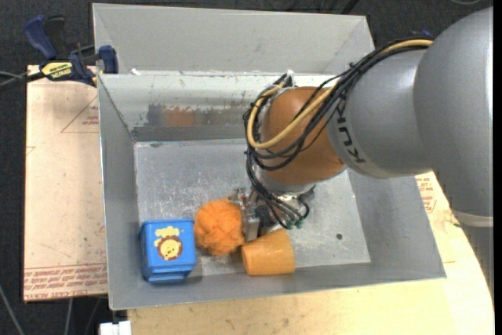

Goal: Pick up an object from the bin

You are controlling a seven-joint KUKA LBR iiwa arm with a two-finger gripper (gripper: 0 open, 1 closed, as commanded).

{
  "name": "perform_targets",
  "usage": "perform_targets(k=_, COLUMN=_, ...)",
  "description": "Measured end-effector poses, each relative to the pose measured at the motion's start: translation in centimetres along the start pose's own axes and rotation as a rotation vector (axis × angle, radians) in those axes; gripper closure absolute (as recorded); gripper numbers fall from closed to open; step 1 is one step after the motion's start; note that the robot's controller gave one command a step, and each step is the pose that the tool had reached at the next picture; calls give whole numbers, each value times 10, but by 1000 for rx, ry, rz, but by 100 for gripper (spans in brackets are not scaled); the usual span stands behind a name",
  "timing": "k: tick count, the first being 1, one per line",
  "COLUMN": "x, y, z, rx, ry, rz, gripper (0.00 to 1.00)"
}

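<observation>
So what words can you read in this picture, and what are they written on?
"KU": black letters on the grey robot arm; the rest of the word curves out of sight.
Blue box in the bin's front left corner: a yellow cartoon picture on its lid, no words to read.
Orange fuzzy ball and orange cup: no writing on them.

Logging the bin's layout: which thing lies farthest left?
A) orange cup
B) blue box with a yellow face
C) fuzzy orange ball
B: the blue box sits in the near left corner, the fuzzy orange ball and orange cup to its right.
</observation>
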State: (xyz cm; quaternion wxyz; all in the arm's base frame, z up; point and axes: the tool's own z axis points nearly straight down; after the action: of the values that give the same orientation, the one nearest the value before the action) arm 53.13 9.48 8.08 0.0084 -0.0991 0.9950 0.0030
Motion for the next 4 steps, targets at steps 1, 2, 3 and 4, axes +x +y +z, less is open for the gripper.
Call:
perform_targets(k=1, x=1, y=0, z=-19, rx=1, ry=4, rz=0, gripper=100)
perform_targets(k=2, x=-1, y=-1, z=-33, rx=2, ry=-2, rz=0, gripper=100)
perform_targets(k=3, x=0, y=0, z=-42, rx=1, ry=2, rz=0, gripper=100)
perform_targets(k=4, x=0, y=0, z=-54, rx=1, ry=0, rz=0, gripper=100)
